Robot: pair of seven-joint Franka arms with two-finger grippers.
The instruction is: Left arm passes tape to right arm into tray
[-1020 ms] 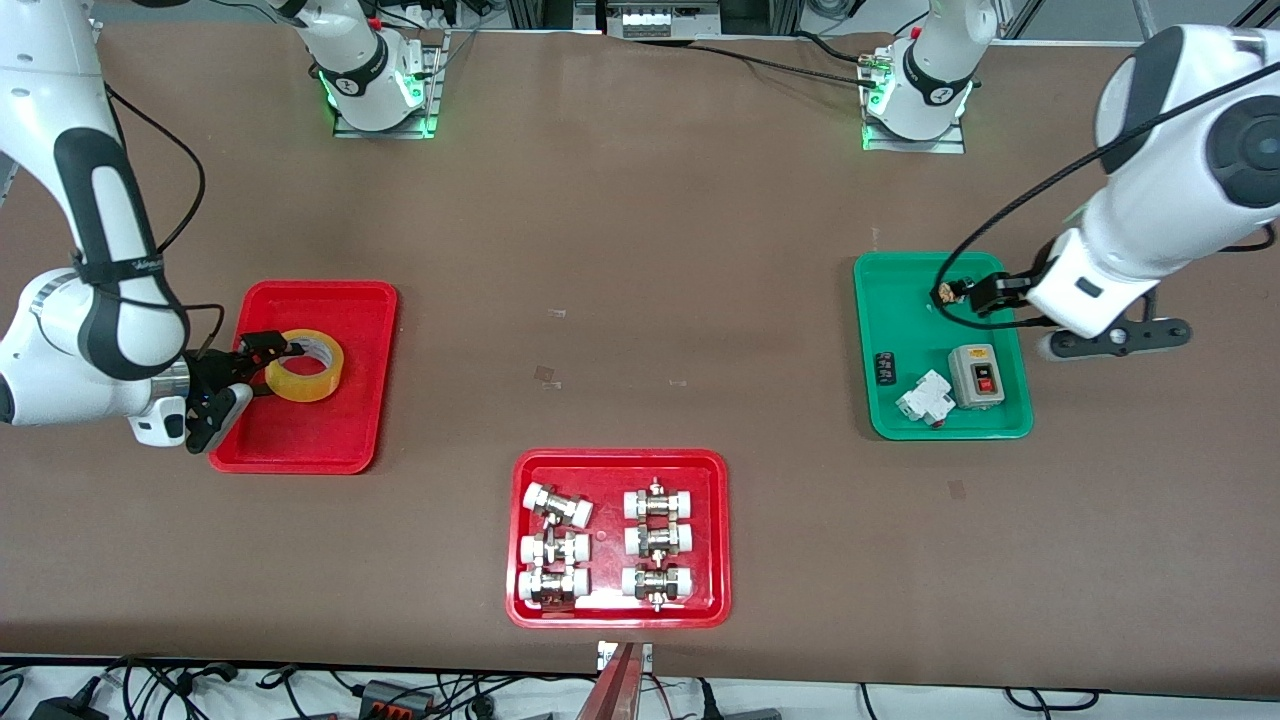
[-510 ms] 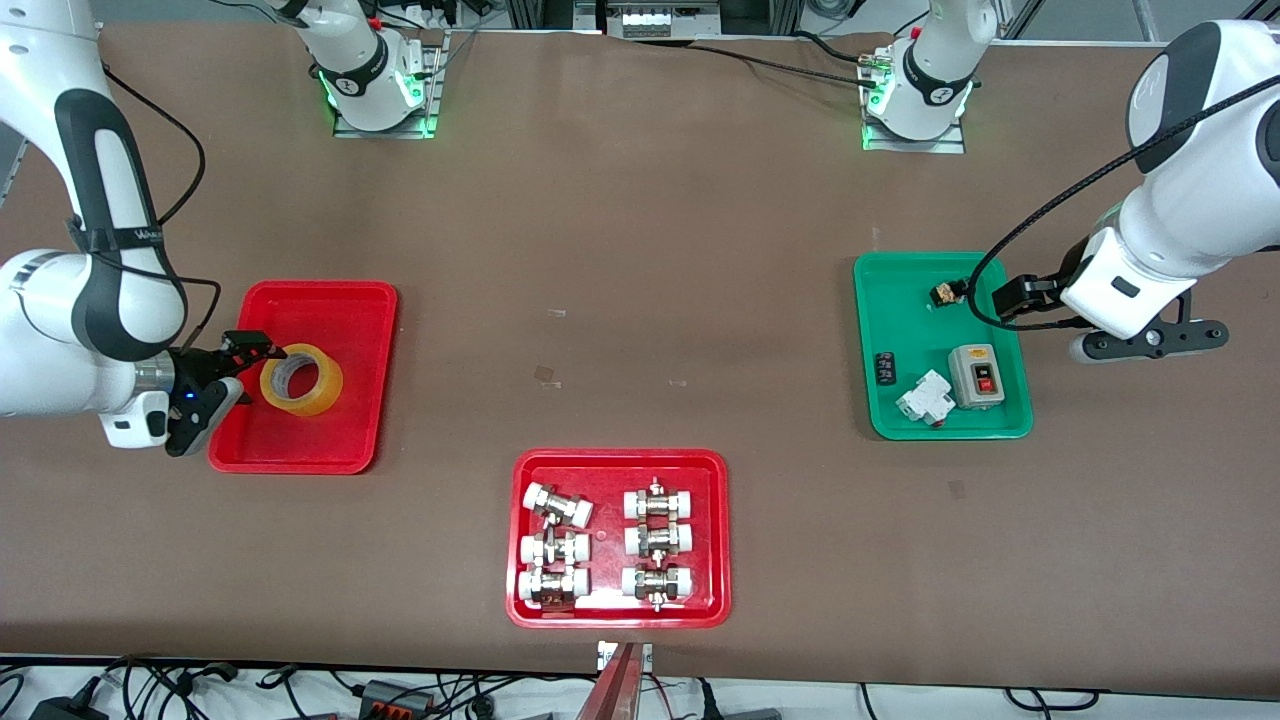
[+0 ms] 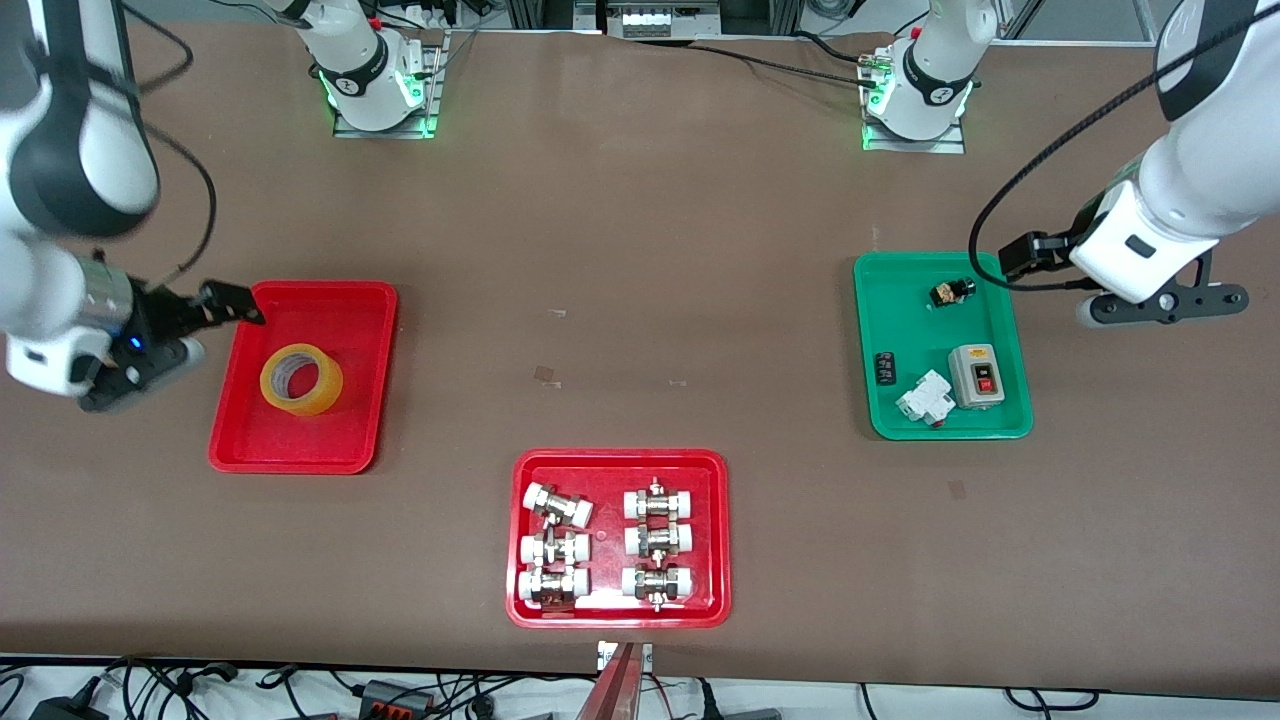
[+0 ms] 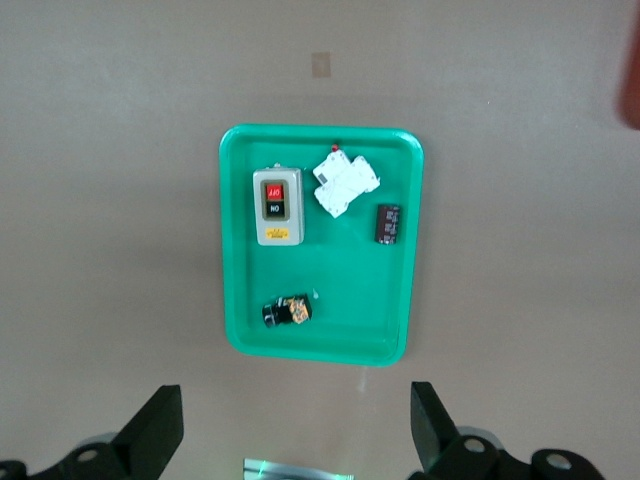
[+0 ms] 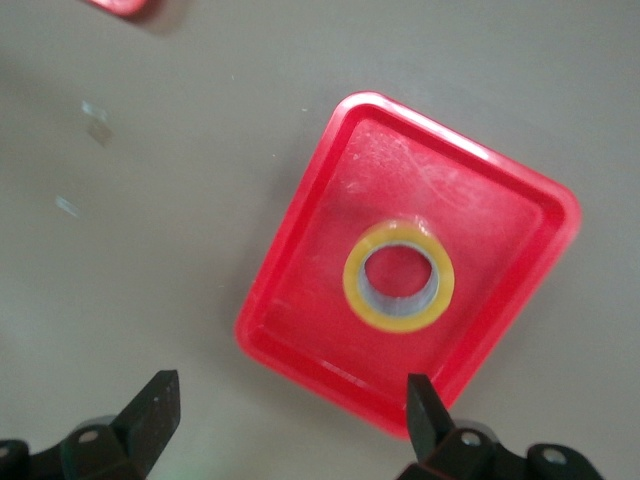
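Counter: brown.
Tray: plain red, low rim, toward the right arm's end.
Tape: translucent yellow ring, pale core, lying flat in the tray; a second ago the right claw gripped it.
Right claw: fingers apart, empty, has lifted to the tray's edge.
Left claw: fingers apart, has drawn back to the green tray's edge.

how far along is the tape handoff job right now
It looks finished. The tape lies flat in the plain red tray, touched by nothing. The right claw is open and empty over the tray's edge. The left claw is open beside the green tray. Nothing seems left.
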